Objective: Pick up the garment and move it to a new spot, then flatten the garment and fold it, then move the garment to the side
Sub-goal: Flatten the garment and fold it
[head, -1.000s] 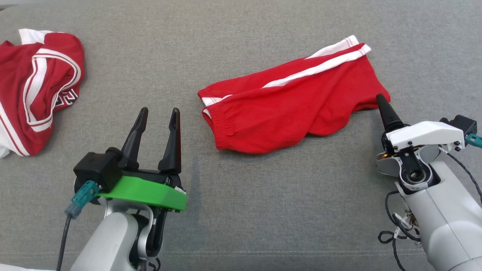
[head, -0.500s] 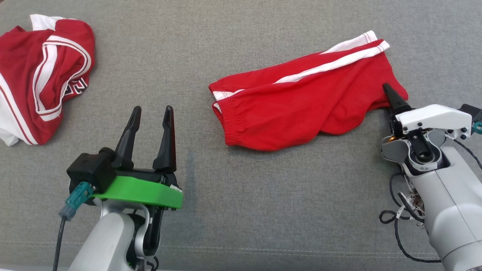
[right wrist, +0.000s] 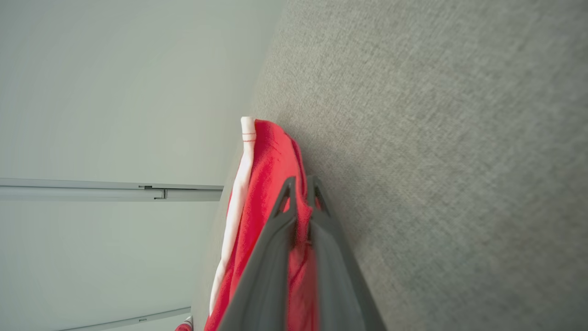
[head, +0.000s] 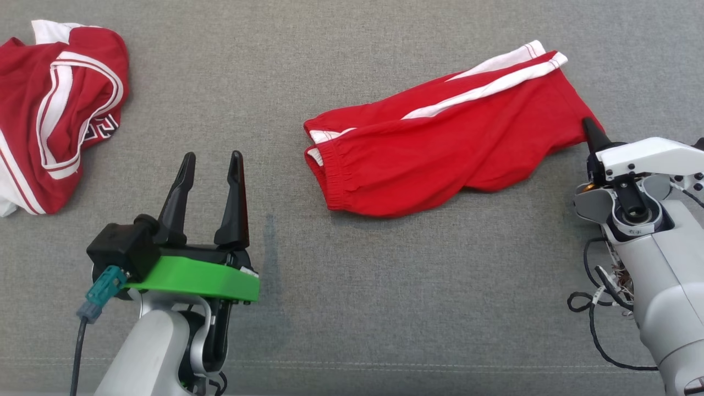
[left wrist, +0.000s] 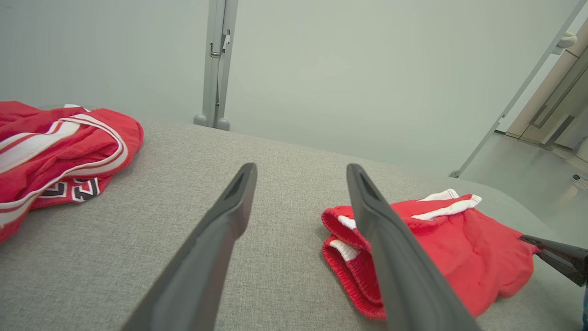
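Red shorts (head: 440, 148) are pinched at one corner by the right hand (head: 588, 125), clamped on the cloth; the left hand (head: 213, 157) is spread apart, empty.

Red shorts (head: 440, 159), white side stripes, 1 o'clock. Red jersey (head: 49, 110), white bands, black lettering, 10 o'clock. Grey woven surface (head: 412, 308). Green bracket (head: 198, 278), 7 o'clock.
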Tool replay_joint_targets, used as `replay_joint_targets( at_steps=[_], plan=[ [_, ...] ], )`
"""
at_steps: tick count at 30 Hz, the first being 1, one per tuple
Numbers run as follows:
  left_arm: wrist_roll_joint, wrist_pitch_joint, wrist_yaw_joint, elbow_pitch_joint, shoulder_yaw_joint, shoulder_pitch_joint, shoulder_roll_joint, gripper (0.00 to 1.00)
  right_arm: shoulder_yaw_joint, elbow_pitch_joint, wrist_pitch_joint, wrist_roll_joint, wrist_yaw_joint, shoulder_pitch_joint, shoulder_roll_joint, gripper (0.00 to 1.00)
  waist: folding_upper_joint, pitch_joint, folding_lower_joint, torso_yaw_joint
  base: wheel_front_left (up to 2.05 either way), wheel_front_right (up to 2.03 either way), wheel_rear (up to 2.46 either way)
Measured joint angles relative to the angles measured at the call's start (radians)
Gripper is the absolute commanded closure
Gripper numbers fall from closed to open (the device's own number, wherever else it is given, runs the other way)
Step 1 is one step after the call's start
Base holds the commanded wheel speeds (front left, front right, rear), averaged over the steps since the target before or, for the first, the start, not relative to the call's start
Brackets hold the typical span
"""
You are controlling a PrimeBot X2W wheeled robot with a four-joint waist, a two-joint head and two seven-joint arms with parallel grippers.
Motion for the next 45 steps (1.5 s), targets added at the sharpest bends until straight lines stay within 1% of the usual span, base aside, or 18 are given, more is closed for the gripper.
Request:
replay_joint_targets(
  at_steps=[3, 7, 14, 19, 22, 25, 27, 29, 32, 35, 38, 42, 45],
  plan=[
    [0.001, 0.000, -0.002, 0.000, 0.005, 0.003, 0.000, 0.00, -0.002, 0.000, 0.000, 0.000, 0.008, -0.004, -0.015, 1.00, 0.0000, 0.002, 0.0000, -0.006, 0.00, 0.00, 0.00],
    [0.005, 0.000, -0.003, 0.000, 0.010, 0.012, -0.002, 0.00, -0.005, 0.001, 0.001, -0.005, 0.023, -0.017, -0.053, 1.00, 0.0000, 0.002, 0.0000, -0.016, 0.00, 0.00, 0.00],
    [0.009, 0.000, -0.003, -0.002, 0.024, 0.023, -0.002, 0.00, 0.008, 0.014, 0.020, -0.029, 0.022, -0.054, -0.087, 1.00, 0.0000, 0.002, 0.0000, -0.047, 0.00, 0.00, 0.00],
    [0.010, 0.000, -0.012, -0.002, 0.015, 0.023, -0.012, 0.00, -0.002, 0.025, 0.019, -0.030, 0.022, -0.063, -0.092, 1.00, 0.0000, 0.001, 0.0000, -0.056, 0.00, 0.00, 0.00],
    [0.011, 0.000, -0.012, -0.002, 0.015, 0.023, -0.015, 0.00, -0.003, 0.038, 0.018, -0.036, 0.012, -0.073, -0.119, 1.00, 0.0000, 0.000, 0.0000, -0.057, 0.00, 0.00, 0.00],
    [0.022, 0.000, -0.013, 0.002, 0.014, 0.023, -0.018, 0.00, -0.017, 0.061, 0.008, -0.041, -0.005, -0.073, -0.152, 1.00, 0.0000, -0.002, 0.0000, -0.055, 0.00, 0.00, 0.00],
    [0.024, 0.000, -0.013, 0.004, 0.015, 0.023, -0.019, 0.00, -0.032, 0.067, -0.001, -0.041, -0.005, -0.073, -0.160, 1.00, 0.0000, -0.003, 0.0000, -0.054, 0.00, 0.00, 0.00],
    [0.025, 0.000, -0.015, 0.005, 0.016, 0.023, -0.019, 0.00, -0.035, 0.064, -0.001, -0.040, -0.002, -0.077, -0.155, 1.00, 0.0000, -0.005, 0.0000, -0.053, 0.00, 0.00, 0.00],
    [0.027, 0.000, -0.021, 0.008, 0.017, 0.023, -0.020, 0.00, -0.009, 0.033, 0.002, -0.041, 0.027, -0.092, -0.131, 1.00, 0.0000, -0.009, 0.0000, -0.053, 0.00, 0.00, 0.00],
    [0.027, 0.000, -0.022, 0.014, 0.020, 0.023, -0.021, 0.00, 0.042, -0.006, 0.018, -0.064, 0.062, -0.112, -0.092, 1.00, 0.0000, -0.016, 0.0000, -0.054, 0.00, 0.00, 0.00],
    [0.027, 0.000, -0.022, 0.019, 0.018, 0.026, -0.022, 0.00, 0.094, -0.040, 0.038, -0.089, 0.088, -0.119, -0.059, 1.00, 0.0000, -0.029, 0.0000, -0.056, 0.00, 0.00, 0.00],
    [0.027, 0.000, -0.031, 0.019, 0.012, 0.037, -0.026, 0.00, 0.162, -0.087, 0.077, -0.126, 0.102, -0.122, -0.034, 1.00, 0.0000, -0.042, 0.0000, -0.058, 0.00, 0.00, 0.00],
    [0.027, 0.000, -0.033, 0.019, 0.010, 0.038, -0.027, 0.00, 0.215, -0.109, 0.103, -0.151, 0.103, -0.121, -0.010, 1.00, 0.0000, -0.048, 0.0000, -0.058, 0.00, 0.00, 0.00]
  ],
)
